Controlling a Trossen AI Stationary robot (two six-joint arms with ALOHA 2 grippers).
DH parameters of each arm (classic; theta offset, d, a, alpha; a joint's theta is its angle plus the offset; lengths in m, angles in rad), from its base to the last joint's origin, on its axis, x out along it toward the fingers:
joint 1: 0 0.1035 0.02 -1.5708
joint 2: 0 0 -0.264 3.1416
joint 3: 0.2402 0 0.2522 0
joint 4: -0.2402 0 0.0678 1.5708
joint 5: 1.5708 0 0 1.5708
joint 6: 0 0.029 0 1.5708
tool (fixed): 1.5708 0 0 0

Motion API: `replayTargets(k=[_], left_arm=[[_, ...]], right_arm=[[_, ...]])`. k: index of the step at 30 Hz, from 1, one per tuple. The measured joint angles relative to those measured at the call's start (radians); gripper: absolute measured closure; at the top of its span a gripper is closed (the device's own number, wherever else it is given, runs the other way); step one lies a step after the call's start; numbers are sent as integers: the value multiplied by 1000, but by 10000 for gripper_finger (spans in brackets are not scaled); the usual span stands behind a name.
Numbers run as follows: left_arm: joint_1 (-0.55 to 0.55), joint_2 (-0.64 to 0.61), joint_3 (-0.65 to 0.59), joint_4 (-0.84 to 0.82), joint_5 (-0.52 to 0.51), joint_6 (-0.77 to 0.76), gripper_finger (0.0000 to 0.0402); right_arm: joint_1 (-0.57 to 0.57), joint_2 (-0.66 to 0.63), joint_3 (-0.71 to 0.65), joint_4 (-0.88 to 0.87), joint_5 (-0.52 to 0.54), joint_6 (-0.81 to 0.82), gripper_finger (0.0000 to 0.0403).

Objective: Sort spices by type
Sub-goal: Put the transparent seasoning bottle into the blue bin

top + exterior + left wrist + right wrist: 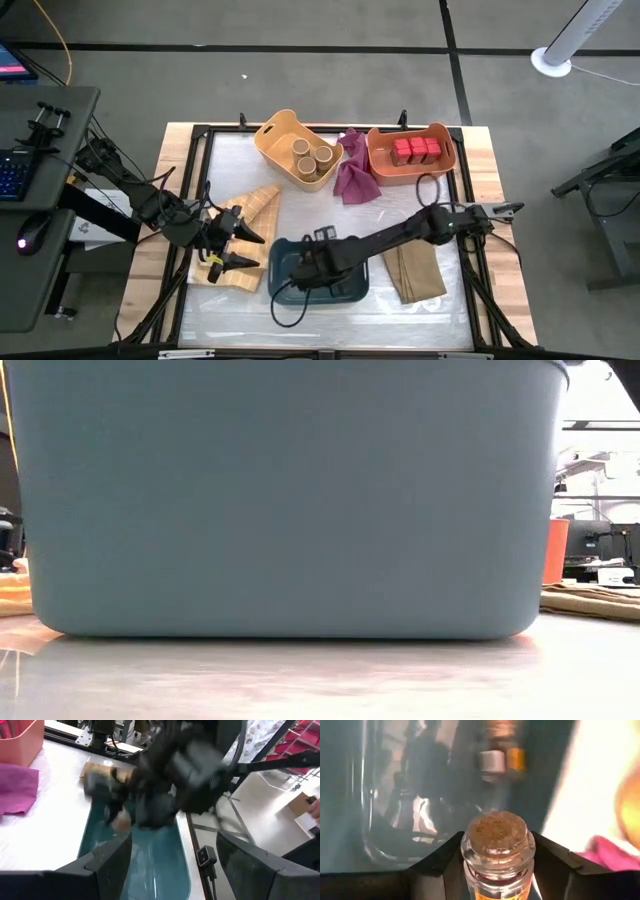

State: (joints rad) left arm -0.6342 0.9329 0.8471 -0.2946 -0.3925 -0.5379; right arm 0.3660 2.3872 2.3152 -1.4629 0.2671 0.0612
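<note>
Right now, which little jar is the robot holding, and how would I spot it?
Find the blue-grey bin at the table's front edge, where the right gripper reaches in. Between its two dark fingers stands a tiny glass jar, seen in the right wrist view. Unlike the tan cylinders and red tins in the baskets behind, it is see-through with a brown cork top.

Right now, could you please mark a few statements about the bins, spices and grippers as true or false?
1. The orange bin holds red tins. True.
2. The yellow bin holds tiny jars. False: it holds tan cylinders.
3. The right gripper has a cork-topped jar between its fingers. True.
4. The right gripper is over the magenta cloth. False: it is over the blue bin.
5. The left gripper is over the blue bin. False: it is beside it.
</note>
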Motion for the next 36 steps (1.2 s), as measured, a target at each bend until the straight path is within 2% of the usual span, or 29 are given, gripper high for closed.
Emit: replayTargets(k=[4,9,12,16,21,25,31,36], left_arm=[[1,11,1,1,-61,65,126],[34,84,1,11,-87,295,126],[62,156,17,15,-54,431,126],[71,259,81,20,-38,651,126],[44,349,148,23,-63,937,126],[8,384,156,25,-113,1152,126],[-11,401,156,60,-208,1244,126],[-6,402,156,75,-218,1250,126]], right_arm=[[-6,-98,-3,-8,22,160,222],[-14,-177,-3,96,15,278,222],[-19,-188,-2,174,-45,281,222],[-25,-187,-3,245,-176,274,222],[-45,-187,-3,324,-262,273,222],[-66,-187,-3,373,-310,273,222],[-93,-187,-3,449,-357,271,222],[-106,-187,-3,502,-379,271,222]])
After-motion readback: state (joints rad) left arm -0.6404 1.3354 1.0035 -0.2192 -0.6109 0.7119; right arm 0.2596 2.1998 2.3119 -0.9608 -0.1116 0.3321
